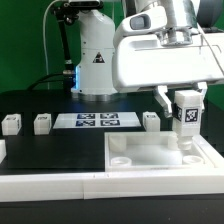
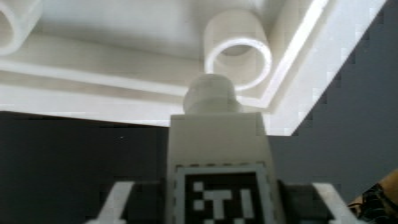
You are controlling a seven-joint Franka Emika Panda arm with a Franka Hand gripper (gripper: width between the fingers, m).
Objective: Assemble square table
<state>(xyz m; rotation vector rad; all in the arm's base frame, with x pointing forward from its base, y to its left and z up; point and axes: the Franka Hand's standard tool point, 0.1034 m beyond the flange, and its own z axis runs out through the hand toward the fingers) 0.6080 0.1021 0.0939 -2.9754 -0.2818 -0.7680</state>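
Pincer [image 1: 187,103] clenched on leg post [image 2: 217,145]; its tip, if off-centre, may snag the corner socket [image 2: 240,55] rim and jam.

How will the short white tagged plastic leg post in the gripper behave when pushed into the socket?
Probably stiff: the leg post looks like blocky moulded plastic. Its narrowed tip may guide into the round socket. Held at its sides, it might tilt if pressed off-centre.

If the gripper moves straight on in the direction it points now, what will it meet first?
The gripper is shut on a leg, so the leg's tip leads. It would probably meet the round corner socket of the table top first; how far apart they are is unclear.
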